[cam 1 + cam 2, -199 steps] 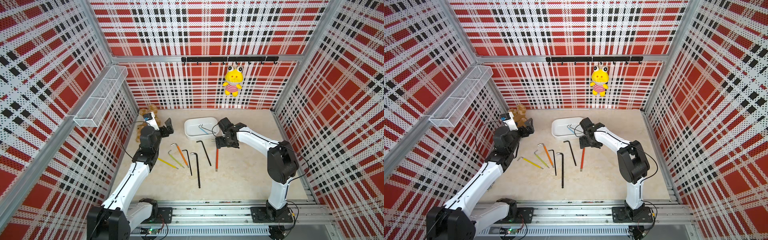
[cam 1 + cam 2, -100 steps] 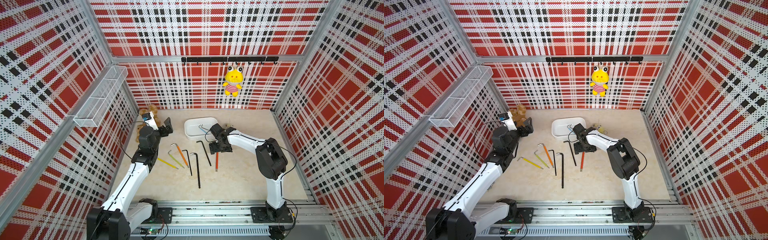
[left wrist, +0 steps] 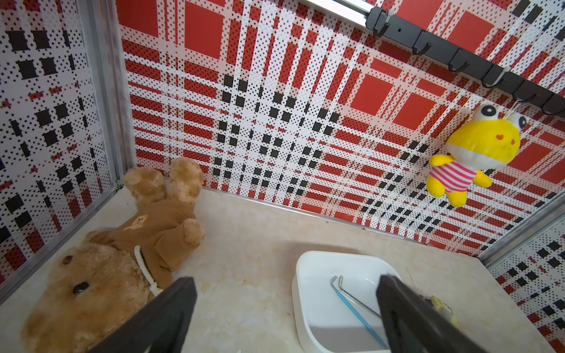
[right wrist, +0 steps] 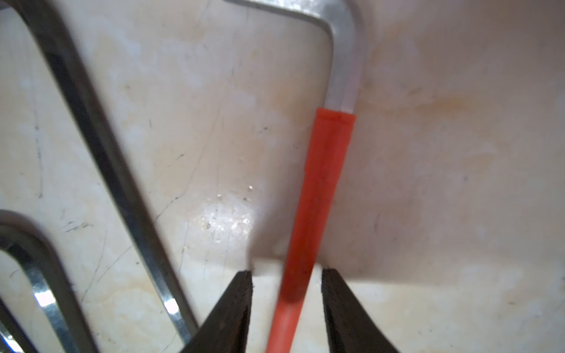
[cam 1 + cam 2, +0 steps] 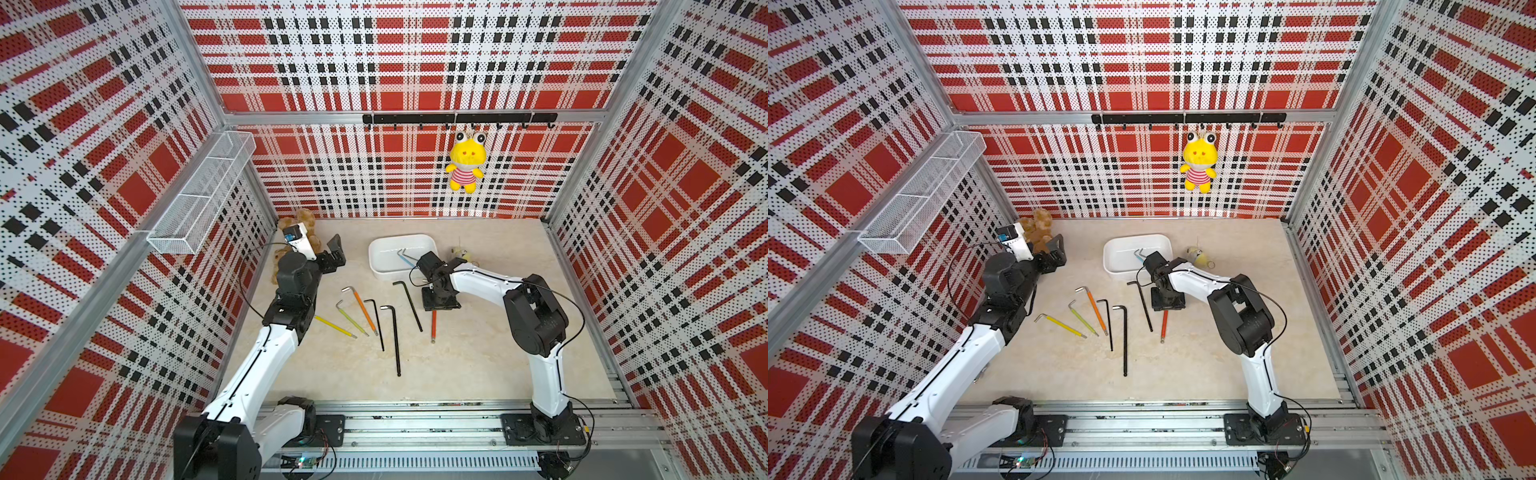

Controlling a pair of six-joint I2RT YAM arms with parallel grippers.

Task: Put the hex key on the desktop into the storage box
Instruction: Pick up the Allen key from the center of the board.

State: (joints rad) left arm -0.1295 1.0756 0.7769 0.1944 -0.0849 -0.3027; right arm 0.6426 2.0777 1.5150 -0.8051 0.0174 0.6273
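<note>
Top views both showed my right arm (image 5: 478, 280) had swung from the storage box (image 5: 388, 275) down onto the desktop (image 5: 478, 365) in the last sec, so I judged a 3rd pick begun. Box held 2: blue key (image 3: 356, 313) & silver key (image 3: 359, 302). Then my right gripper (image 4: 287, 271) had narrowed, straddling the red hex key (image 4: 324, 183) lying flat nr the box, not yet pinching. Meanwhile my left gripper (image 3: 286, 278) hung spread, empty.
</note>
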